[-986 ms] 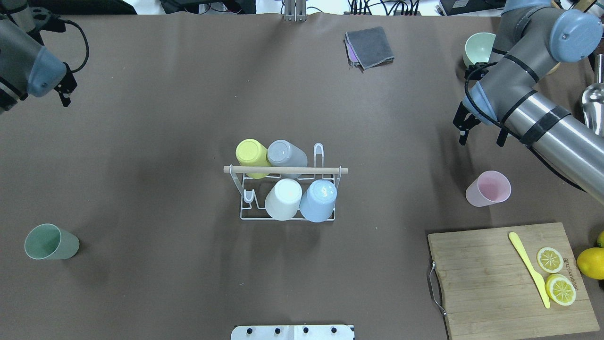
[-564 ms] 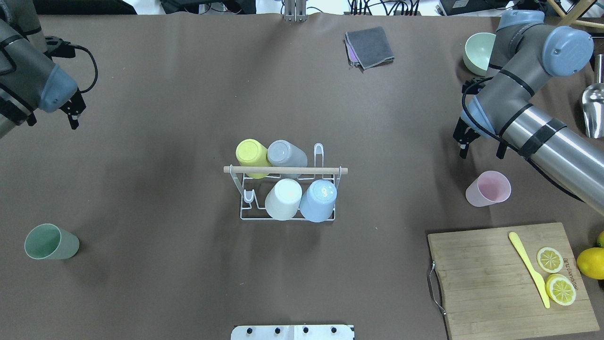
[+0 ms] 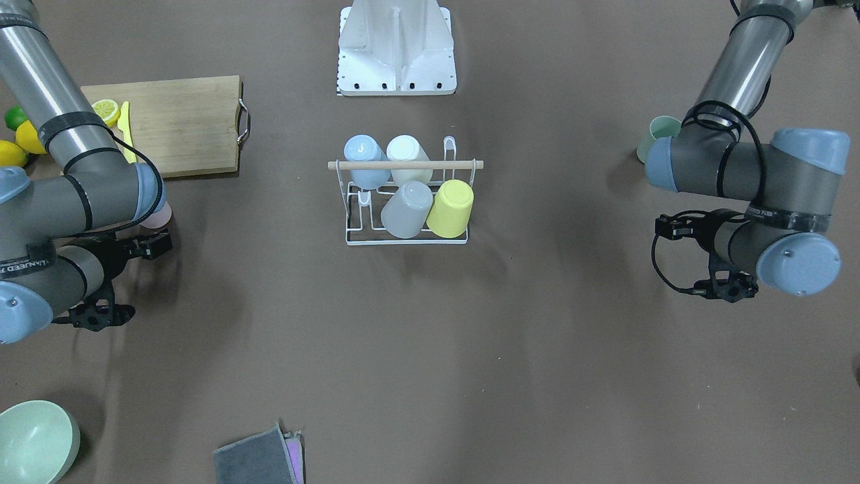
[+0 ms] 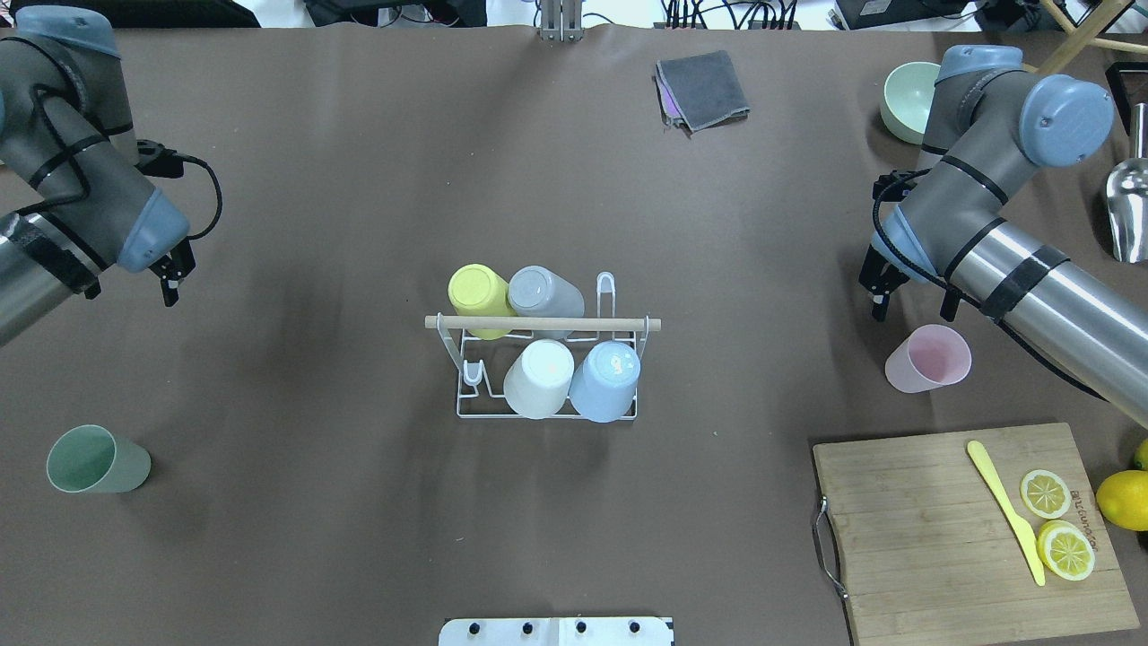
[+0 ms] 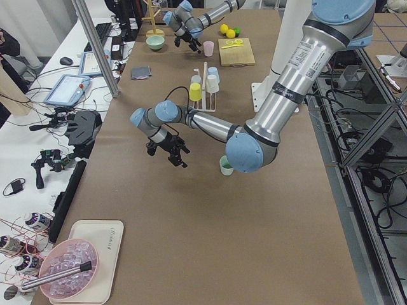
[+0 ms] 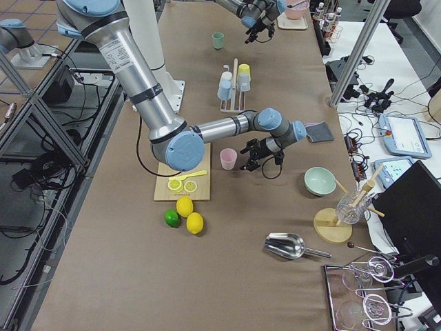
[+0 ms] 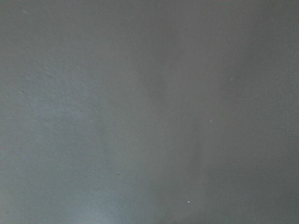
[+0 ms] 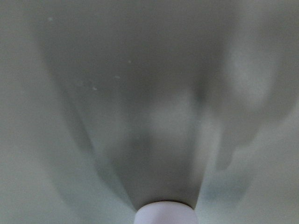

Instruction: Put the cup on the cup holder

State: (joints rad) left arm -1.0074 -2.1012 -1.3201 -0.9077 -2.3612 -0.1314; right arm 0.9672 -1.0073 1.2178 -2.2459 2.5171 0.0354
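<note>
The cup holder [image 4: 466, 395], a white wire rack with a wooden rod handle [image 4: 543, 323], stands mid-table. It carries yellow, grey, white and blue cups upside down. A pink cup [image 4: 928, 359] stands upright at the right. My right gripper [image 4: 913, 303] is open and empty just behind it; the cup's rim shows at the bottom of the right wrist view [image 8: 163, 213]. A green cup [image 4: 94, 459] stands at the near left. My left gripper [image 4: 130, 285] is open and empty, well behind that cup. The left wrist view shows only bare table.
A bamboo cutting board [image 4: 933, 529] with a yellow knife and lemon slices lies at the near right, with a lemon [image 4: 1123, 499] beside it. A green bowl [image 4: 906, 88], a grey cloth [image 4: 702, 88] and a metal scoop [image 4: 1128, 202] lie toward the back.
Both arms have moved nearer across the table. The left gripper came toward the green cup's side and the right gripper closed in behind the pink cup. The cups have not moved.
</note>
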